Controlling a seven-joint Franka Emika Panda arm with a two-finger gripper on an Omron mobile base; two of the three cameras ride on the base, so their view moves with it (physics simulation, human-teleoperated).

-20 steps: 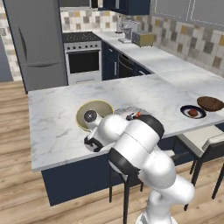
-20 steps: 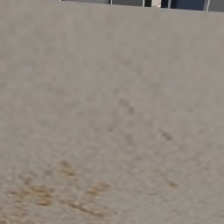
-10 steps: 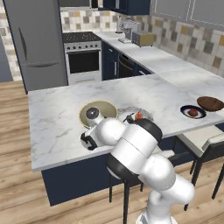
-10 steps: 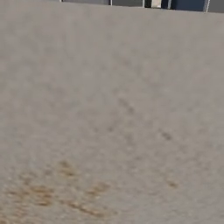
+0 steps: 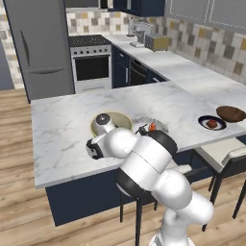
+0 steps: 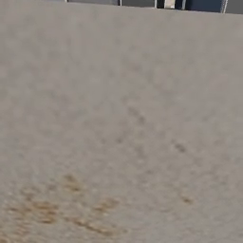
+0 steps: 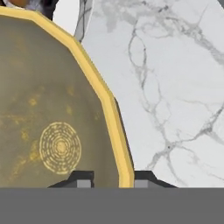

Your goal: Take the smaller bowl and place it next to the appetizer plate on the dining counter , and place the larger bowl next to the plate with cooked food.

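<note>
The larger bowl [image 5: 119, 121], beige with a yellowish rim, is on the dining counter [image 5: 62, 129] right beside the plate with cooked food [image 5: 156, 126], whose near part my arm hides. My gripper [image 5: 103, 126] hangs over the bowl's left side. In the hand view the gripper [image 7: 113, 180] is shut on the yellow rim of the larger bowl [image 7: 52, 113], one fingertip inside and one outside. A corner of the plate with cooked food [image 7: 68, 13] shows at the top left. The appetizer plate [image 5: 212, 123] lies at the counter's right end, with the smaller bowl [image 5: 231, 114] just beyond it.
Cushioned stools [image 5: 229, 158] stand along the counter's near right side. Behind the counter are a fridge [image 5: 41, 48], a stove [image 5: 91, 62] and a back counter with a toaster [image 5: 156, 42]. Bare marble [image 7: 175, 87] lies beside the bowl.
The larger bowl, held in my gripper, has slid a little to the right across the counter, closer to the plate with cooked food.
</note>
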